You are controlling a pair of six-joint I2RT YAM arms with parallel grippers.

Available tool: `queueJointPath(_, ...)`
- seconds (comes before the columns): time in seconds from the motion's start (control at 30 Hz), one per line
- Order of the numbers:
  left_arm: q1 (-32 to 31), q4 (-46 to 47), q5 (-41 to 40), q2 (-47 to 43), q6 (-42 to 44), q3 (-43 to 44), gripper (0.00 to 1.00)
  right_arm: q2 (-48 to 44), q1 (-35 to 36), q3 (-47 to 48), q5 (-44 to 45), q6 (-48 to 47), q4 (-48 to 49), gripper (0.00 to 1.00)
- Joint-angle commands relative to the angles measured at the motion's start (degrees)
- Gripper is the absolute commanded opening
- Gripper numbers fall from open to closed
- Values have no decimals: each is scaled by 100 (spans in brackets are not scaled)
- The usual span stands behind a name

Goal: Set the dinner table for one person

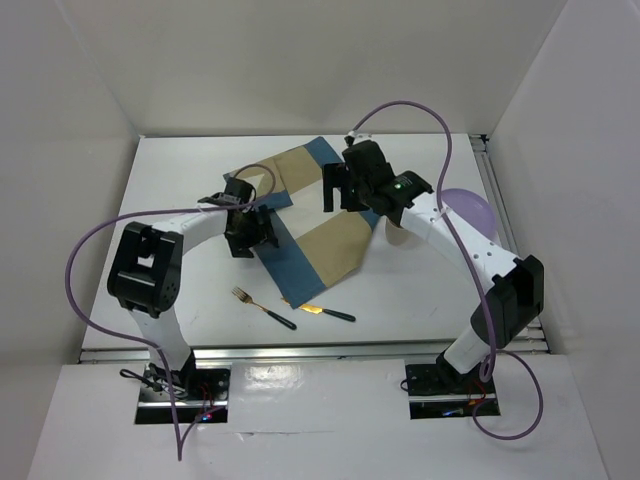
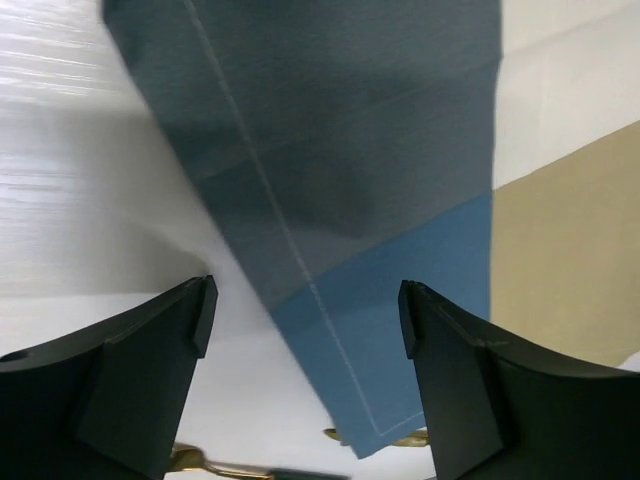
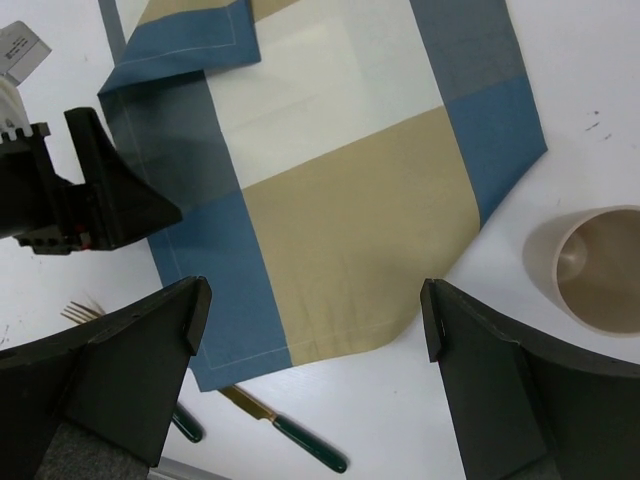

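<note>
The white dinner table [image 1: 180,200] carries a blue-and-tan checked placemat [image 1: 330,245] lying at a slant, with its far left corner folded over [image 3: 180,50]. My left gripper [image 1: 248,235] is open and empty, low over the mat's left blue edge [image 2: 380,200]. My right gripper [image 1: 340,195] is open and empty, higher above the mat's middle [image 3: 340,220]. A gold fork with a green handle [image 1: 262,305] and a matching knife [image 1: 330,312] lie at the mat's near corner. The knife's blade [image 3: 240,400] touches that corner.
A tan cup [image 3: 600,270] stands upright to the right of the mat. A purple plate [image 1: 472,208] lies at the right edge, partly hidden by my right arm. Silver rails [image 1: 300,350] run along the table's near and right edges. White walls enclose the table.
</note>
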Motion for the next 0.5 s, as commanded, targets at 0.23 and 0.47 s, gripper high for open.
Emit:
queueJointPath(0.23,37,105,-428,911,-723,552,47,-381,9,-189,71,164,87,100)
queueJointPath(0.47,643,-607,-938,849,-232,1631,0,-320,9,-313,-42,50,-106,100)
